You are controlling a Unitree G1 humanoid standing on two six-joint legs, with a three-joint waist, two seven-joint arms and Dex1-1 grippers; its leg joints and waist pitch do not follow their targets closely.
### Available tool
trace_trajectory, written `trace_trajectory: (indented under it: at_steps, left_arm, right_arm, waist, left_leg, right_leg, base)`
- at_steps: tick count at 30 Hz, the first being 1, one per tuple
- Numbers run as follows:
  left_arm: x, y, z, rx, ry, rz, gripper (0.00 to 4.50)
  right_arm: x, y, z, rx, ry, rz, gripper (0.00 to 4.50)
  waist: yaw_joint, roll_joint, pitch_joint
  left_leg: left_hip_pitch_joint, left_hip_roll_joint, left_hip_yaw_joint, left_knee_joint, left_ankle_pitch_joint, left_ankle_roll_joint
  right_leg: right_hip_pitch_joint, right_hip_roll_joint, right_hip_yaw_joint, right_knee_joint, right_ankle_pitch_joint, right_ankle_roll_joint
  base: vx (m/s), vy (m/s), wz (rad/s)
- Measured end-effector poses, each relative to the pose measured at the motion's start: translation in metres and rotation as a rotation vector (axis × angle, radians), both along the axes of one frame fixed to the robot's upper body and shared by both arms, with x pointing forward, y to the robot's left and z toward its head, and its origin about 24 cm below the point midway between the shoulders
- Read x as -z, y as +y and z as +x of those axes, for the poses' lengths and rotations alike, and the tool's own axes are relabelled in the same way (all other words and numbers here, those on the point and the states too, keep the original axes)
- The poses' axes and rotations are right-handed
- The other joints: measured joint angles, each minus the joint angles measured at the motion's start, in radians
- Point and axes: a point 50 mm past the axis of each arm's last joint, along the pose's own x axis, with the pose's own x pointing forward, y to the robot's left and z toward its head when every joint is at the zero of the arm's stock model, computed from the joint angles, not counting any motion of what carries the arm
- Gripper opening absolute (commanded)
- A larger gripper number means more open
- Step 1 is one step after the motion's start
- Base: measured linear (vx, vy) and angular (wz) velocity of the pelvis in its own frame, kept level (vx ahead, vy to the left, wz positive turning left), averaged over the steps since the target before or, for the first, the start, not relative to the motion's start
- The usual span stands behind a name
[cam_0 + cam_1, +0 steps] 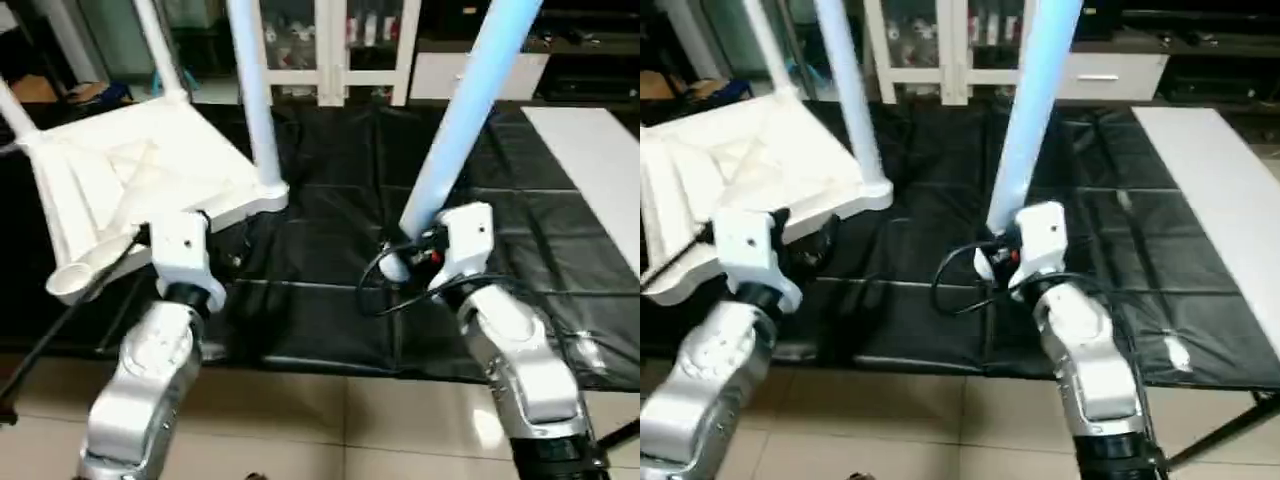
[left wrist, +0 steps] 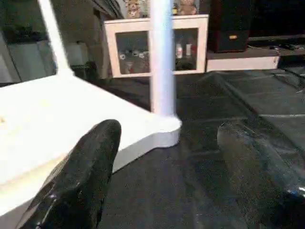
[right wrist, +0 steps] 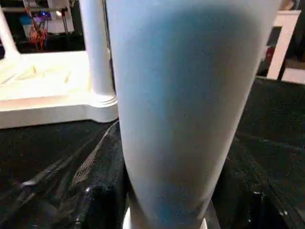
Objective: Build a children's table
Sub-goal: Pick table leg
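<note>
The white tabletop [image 1: 130, 170] lies upside down at the left of the black-covered table, its ribbed underside up. Upright legs stand in its corner sockets: one at the near right corner [image 1: 255, 90], another at the back [image 1: 160, 45]. A round socket [image 1: 68, 282] at the near left corner is empty. My left gripper [image 2: 167, 186] stands open at the tabletop's near edge, one finger [image 2: 81, 176] beside the white rim and black cloth showing between the fingers. My right gripper [image 1: 410, 258] is shut on the lower end of a loose leg [image 1: 470, 110], which tilts up and to the right.
A black cloth [image 1: 330, 260] covers the work table, with a white board [image 1: 590, 160] lying at its right. A white glass-door cabinet [image 1: 330, 50] stands behind. Tiled floor [image 1: 330, 420] shows below the table's front edge. A thin black rod [image 1: 55, 325] slants at the near left.
</note>
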Motion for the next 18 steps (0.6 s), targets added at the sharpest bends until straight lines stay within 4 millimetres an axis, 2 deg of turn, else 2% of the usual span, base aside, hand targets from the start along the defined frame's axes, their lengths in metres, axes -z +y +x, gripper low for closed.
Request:
trace_trajectory:
  at_steps: [2,3,4,5,6,7,8,9,10,11,12,13,14,15,16,17,18]
  left_arm:
    - [-0.001,0.001,0.0,-0.012,-0.017,0.013,3.62]
    - [-0.001,0.001,0.0,-0.015,-0.024,0.016,3.62]
    - [0.001,0.001,0.0,-0.02,-0.025,0.018,3.62]
    - [0.002,0.002,0.0,-0.024,-0.021,0.021,3.62]
    - [0.003,0.003,0.001,-0.028,-0.016,0.026,3.62]
    - [0.004,0.003,0.001,-0.031,-0.013,0.03,3.62]
    - [0.004,0.003,0.001,-0.031,-0.015,0.029,3.62]
    - [0.004,0.0,0.001,-0.025,-0.017,0.017,3.62]
    - [0.003,-0.005,0.001,-0.014,-0.025,0.006,3.62]
    - [0.002,-0.006,0.001,-0.011,-0.033,0.003,3.62]
    - [0.004,-0.004,0.0,-0.018,-0.027,0.008,3.62]
    - [0.004,-0.002,0.0,-0.023,-0.026,0.013,3.62]
    - [0.002,-0.003,0.001,-0.019,-0.039,0.012,3.62]
    - [-0.001,-0.005,0.003,-0.011,-0.056,0.011,3.62]
    - [0.002,-0.003,0.002,-0.013,-0.047,0.017,3.62]
    - [0.005,0.001,0.0,-0.026,-0.035,0.029,3.62]
    - [0.007,0.007,0.0,-0.044,-0.023,0.038,3.62]
  right_arm:
    - [0.003,-0.001,0.001,0.011,0.014,-0.003,1.86]
    - [0.004,0.0,0.002,0.012,0.016,-0.003,1.86]
    - [0.003,0.002,0.003,0.008,0.015,-0.002,1.86]
    - [0.003,0.005,0.003,0.001,0.012,-0.002,1.86]
    - [0.001,0.008,0.004,-0.008,0.005,0.002,1.86]
    - [0.0,0.01,0.004,-0.013,0.0,0.003,1.86]
    - [-0.001,0.01,0.004,-0.015,-0.006,0.002,1.86]
    - [0.0,0.008,0.004,-0.006,-0.005,-0.003,1.86]
    - [0.002,0.005,0.005,0.004,0.001,-0.013,1.86]
    - [0.002,0.001,0.006,0.016,0.003,-0.019,1.86]
    - [0.005,0.001,0.006,0.019,0.012,-0.02,1.86]
    - [0.006,0.001,0.006,0.023,0.015,-0.017,1.86]
    - [0.005,0.001,0.006,0.028,0.01,-0.016,1.86]
    - [0.006,-0.001,0.006,0.044,0.011,-0.014,1.86]
    - [0.009,-0.001,0.006,0.049,0.024,-0.014,1.86]
    - [0.011,0.0,0.006,0.051,0.033,-0.01,1.86]
    - [0.012,0.006,0.005,0.037,0.037,-0.001,1.86]
  waist:
    - [0.0,0.001,-0.001]
    - [-0.003,0.001,-0.001]
    - [-0.012,0.001,0.0]
    - [-0.022,0.002,0.0]
    - [-0.031,0.0,0.001]
    - [-0.039,-0.001,0.001]
    - [-0.042,-0.007,0.001]
    - [-0.047,-0.01,0.003]
    - [-0.037,-0.015,0.003]
    - [-0.041,-0.004,0.0]
    - [-0.043,-0.006,0.001]
    - [-0.054,-0.008,0.003]
    - [-0.069,0.001,0.004]
    - [-0.097,0.013,0.012]
    - [-0.122,0.016,0.014]
    - [-0.137,0.019,0.016]
    - [-0.148,0.022,0.019]
  left_leg:
    - [-0.004,-0.019,0.008,0.007,-0.006,0.028]
    - [-0.005,-0.028,0.016,0.006,-0.007,0.041]
    - [-0.005,-0.043,0.024,0.007,-0.007,0.059]
    - [-0.005,-0.051,0.027,0.005,-0.006,0.068]
    - [-0.004,-0.06,0.034,-0.002,-0.001,0.08]
    - [-0.004,-0.067,0.042,-0.005,0.004,0.088]
    - [-0.003,-0.075,0.054,-0.008,0.007,0.093]
    - [-0.003,-0.083,0.069,-0.012,0.011,0.098]
    - [-0.005,-0.083,0.073,0.002,0.002,0.096]
    - [-0.043,-0.103,-0.018,0.117,-0.026,0.079]
    - [-0.053,-0.111,-0.09,0.213,-0.04,0.052]
    - [-0.031,-0.089,-0.14,0.221,-0.071,0.0]
    - [0.0,-0.057,-0.144,0.152,-0.095,-0.03]
    - [0.018,-0.032,-0.12,0.122,-0.115,-0.063]
    - [0.016,-0.034,-0.113,0.115,-0.107,-0.04]
    - [0.019,-0.045,-0.11,0.1,-0.097,-0.021]
    - [0.025,-0.059,-0.113,0.085,-0.086,-0.004]
  right_leg:
    - [0.003,-0.011,0.017,-0.012,0.0,0.001]
    - [0.002,-0.015,0.017,-0.017,0.0,0.001]
    - [0.0,-0.025,0.019,-0.017,-0.002,-0.004]
    - [-0.004,-0.028,0.015,-0.001,-0.014,-0.024]
    - [-0.019,-0.023,-0.019,0.043,-0.042,-0.042]
    - [-0.025,-0.005,-0.052,0.072,-0.055,-0.034]
    - [-0.026,0.016,-0.062,0.083,-0.054,-0.023]
    - [-0.027,0.023,-0.04,0.084,-0.053,-0.018]
    - [-0.029,0.009,-0.032,0.078,-0.04,-0.01]
    - [-0.031,-0.001,-0.027,0.074,-0.029,0.002]
    - [-0.033,-0.023,-0.024,0.074,-0.02,0.014]
    - [-0.031,-0.055,-0.037,0.07,-0.012,0.026]
    - [-0.031,-0.066,-0.047,0.066,-0.009,0.032]
    - [-0.022,-0.075,-0.051,0.056,-0.01,0.033]
    - [-0.018,-0.065,-0.036,0.037,-0.032,0.006]
    - [-0.02,-0.057,-0.036,0.066,-0.074,-0.052]
    - [-0.023,-0.031,-0.05,0.112,-0.092,-0.08]
  base:
    - [-0.025,0.164,0.11]
    - [-0.03,0.198,0.08]
    - [-0.03,0.198,0.08]
    - [-0.036,0.201,0.12]
    - [-0.053,0.158,0.08]
    - [-0.053,0.158,0.08]
    - [-0.082,0.114,-0.06]
    - [-0.102,0.131,0.08]
    - [-0.102,0.131,0.08]
    - [-0.064,0.199,-0.07]
    - [-0.048,0.26,-0.42]
    - [-0.048,0.26,-0.42]
    - [-0.096,0.297,-0.22]
    - [-0.147,0.272,0.17]
    - [-0.147,0.272,0.17]
    - [-0.133,0.276,0.15]
    - [-0.087,0.302,-0.07]
